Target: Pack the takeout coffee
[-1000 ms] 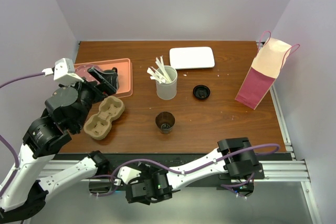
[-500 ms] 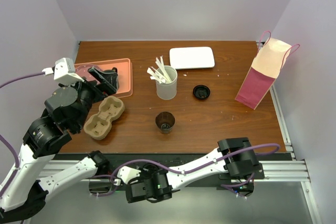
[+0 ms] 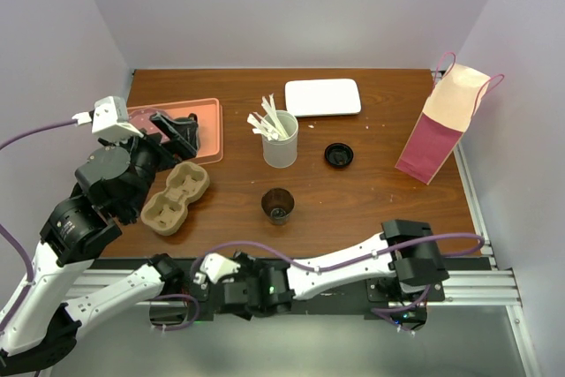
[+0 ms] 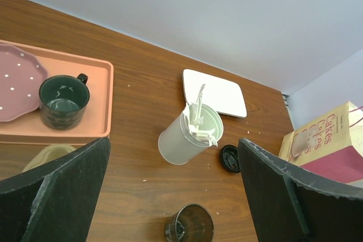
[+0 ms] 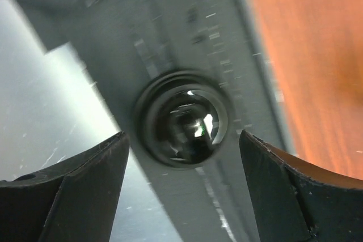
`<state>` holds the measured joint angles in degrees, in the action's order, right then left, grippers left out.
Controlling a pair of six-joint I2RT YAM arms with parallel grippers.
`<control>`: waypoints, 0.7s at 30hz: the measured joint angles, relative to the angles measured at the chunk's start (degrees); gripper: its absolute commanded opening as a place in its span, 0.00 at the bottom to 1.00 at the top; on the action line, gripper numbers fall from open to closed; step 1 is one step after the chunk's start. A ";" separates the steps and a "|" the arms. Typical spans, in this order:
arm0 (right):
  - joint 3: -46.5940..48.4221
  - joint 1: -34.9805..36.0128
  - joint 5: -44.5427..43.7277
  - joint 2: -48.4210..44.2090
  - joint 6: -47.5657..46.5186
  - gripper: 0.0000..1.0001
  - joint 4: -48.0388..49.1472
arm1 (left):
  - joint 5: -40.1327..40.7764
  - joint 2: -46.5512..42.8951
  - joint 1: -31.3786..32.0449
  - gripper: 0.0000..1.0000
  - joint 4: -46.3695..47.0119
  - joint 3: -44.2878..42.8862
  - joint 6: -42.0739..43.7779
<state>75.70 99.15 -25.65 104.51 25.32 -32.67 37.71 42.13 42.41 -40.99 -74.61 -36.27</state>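
Note:
The takeout coffee cup [image 3: 278,205], small and dark brown, stands lidless on the middle of the table; it also shows at the bottom of the left wrist view as the cup [image 4: 190,226]. Its round black lid [image 3: 338,154] lies apart to the back right, seen again as the lid [image 4: 229,158]. My left gripper [image 3: 179,130] hangs open over the near edge of the orange tray [image 3: 207,112], well left of the cup and holding nothing. My right gripper [image 5: 181,140] is open and empty below the table's front edge, facing a grey metal rail with a round black part [image 5: 184,120].
A white cup of pale stirrers [image 3: 281,139] stands behind the coffee cup. A cardboard cup carrier [image 3: 175,196] lies left of it. A dark mug [image 4: 63,100] and a pink plate [image 4: 17,83] sit on the tray. A white plate [image 3: 322,96] lies at the back, a paper bag [image 3: 446,121] at right.
The right arm has shifted: its gripper rose toward the table's front edge and its elbow moved right. The left arm and the things on the table have not moved.

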 measured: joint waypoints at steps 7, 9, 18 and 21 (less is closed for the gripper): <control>-0.52 -4.13 4.92 -1.49 -0.37 0.86 2.27 | 0.07 -0.42 0.00 1.00 0.22 0.48 1.46; -0.52 -3.93 6.25 -0.92 -0.37 0.86 2.40 | 0.09 -0.42 0.00 1.00 0.24 0.48 1.79; -0.52 -4.66 10.32 3.58 0.63 0.86 2.40 | 0.31 -0.42 0.00 1.00 1.07 0.48 3.26; -0.50 -5.22 10.45 3.76 0.76 0.86 2.38 | 0.35 -0.39 0.00 1.00 1.36 0.50 4.17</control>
<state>75.20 93.93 -15.20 108.27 26.09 -30.28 38.06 41.74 42.41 -39.64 -74.11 -32.10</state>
